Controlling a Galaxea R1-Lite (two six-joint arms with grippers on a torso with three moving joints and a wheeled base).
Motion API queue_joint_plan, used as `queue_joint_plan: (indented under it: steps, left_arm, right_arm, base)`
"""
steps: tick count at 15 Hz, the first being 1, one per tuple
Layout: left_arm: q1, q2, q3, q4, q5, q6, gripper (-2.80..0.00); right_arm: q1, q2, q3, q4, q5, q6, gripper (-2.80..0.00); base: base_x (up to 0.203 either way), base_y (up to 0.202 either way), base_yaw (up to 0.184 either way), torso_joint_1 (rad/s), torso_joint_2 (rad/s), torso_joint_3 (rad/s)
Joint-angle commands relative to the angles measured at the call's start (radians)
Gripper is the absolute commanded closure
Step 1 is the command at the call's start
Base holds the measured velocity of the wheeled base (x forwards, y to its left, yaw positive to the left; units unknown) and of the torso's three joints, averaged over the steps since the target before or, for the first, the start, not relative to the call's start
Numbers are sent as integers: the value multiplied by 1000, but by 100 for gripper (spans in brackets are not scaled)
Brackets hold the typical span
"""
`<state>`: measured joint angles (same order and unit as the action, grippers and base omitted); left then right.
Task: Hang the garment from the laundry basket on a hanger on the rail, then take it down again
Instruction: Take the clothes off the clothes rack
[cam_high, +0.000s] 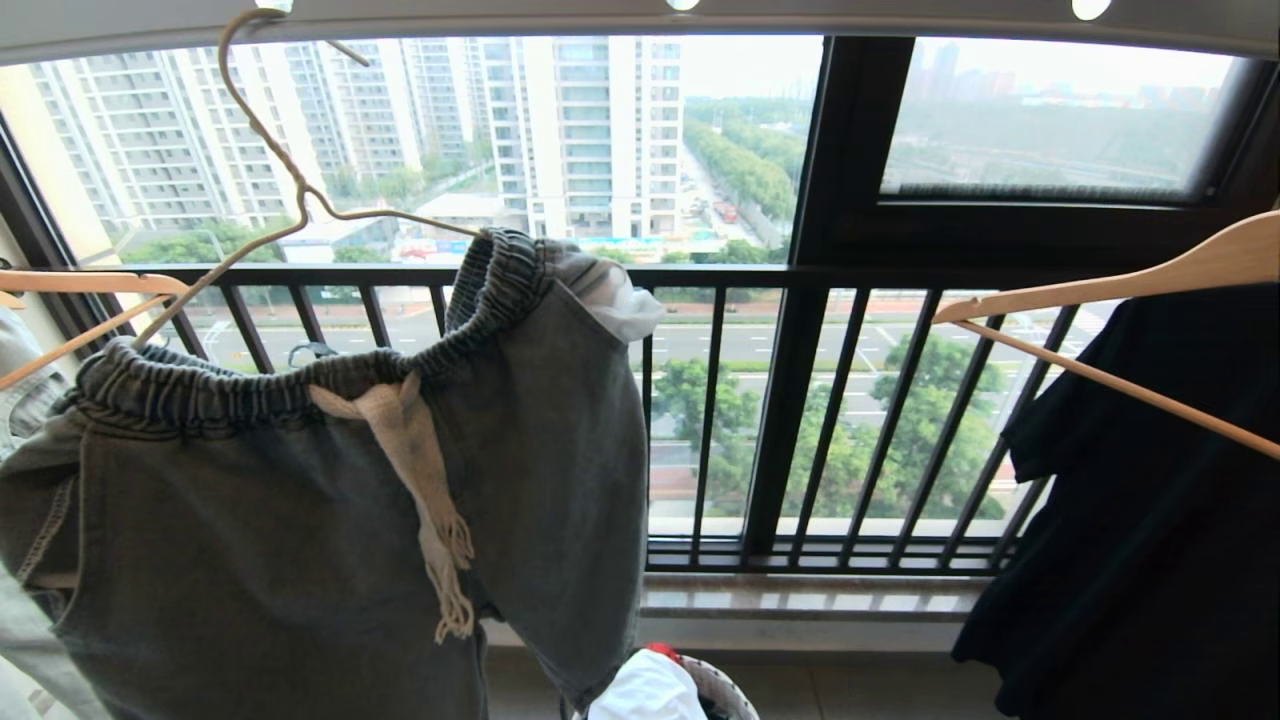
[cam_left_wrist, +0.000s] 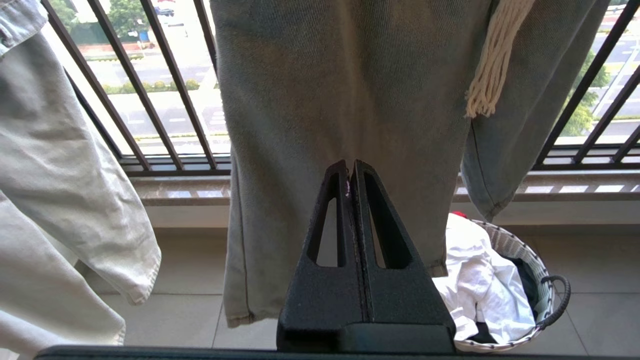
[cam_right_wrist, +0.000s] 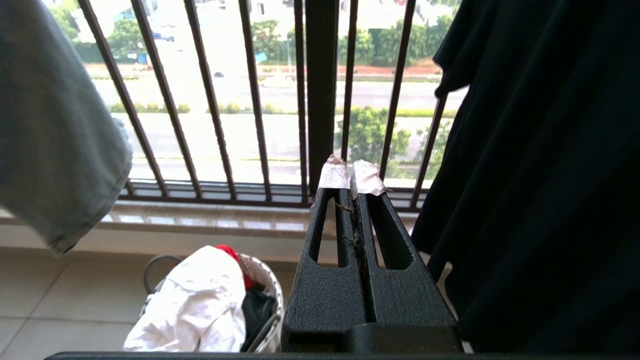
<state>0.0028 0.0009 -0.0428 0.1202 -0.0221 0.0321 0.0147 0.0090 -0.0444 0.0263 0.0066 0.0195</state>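
The garment (cam_high: 300, 520), blue-grey denim shorts with a cream fringed drawstring, hangs by its waistband on the thin cream hanger (cam_high: 270, 140). The hanger's hook reaches up to the grey rail (cam_high: 640, 15) at the top. Neither gripper shows in the head view. My left gripper (cam_left_wrist: 351, 167) is shut and empty, low in front of the shorts' leg (cam_left_wrist: 325, 100). My right gripper (cam_right_wrist: 352, 175), with taped tips, is shut and empty too, between a hanging leg of the garment (cam_right_wrist: 50, 125) and the black shirt. The laundry basket (cam_left_wrist: 520, 245) stands on the floor below, holding white and dark cloth.
A black shirt (cam_high: 1150, 520) hangs on a wooden hanger (cam_high: 1120, 290) at the right. A pale denim piece (cam_left_wrist: 60, 175) hangs at the left on another wooden hanger (cam_high: 80, 285). The black barred window railing (cam_high: 800, 400) and a stone sill close off the far side.
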Motion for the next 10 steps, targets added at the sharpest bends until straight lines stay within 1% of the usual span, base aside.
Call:
queue_joint_plan:
  steps: [1, 6, 10]
  left_arm:
    - [0, -1, 0, 1, 1, 0, 0]
    - [0, -1, 0, 1, 0, 0, 0]
    - [0, -1, 0, 1, -1, 0, 0]
  right_arm:
    - [1, -8, 44, -24, -2, -53, 0]
    - [1, -7, 44, -25, -4, -32, 0]
    - [1, -7, 44, -25, -4, -32, 0]
  base:
    - [0, 0, 0, 0, 0, 0]
    - [0, 0, 0, 0, 0, 0]
    - [0, 0, 0, 0, 0, 0]
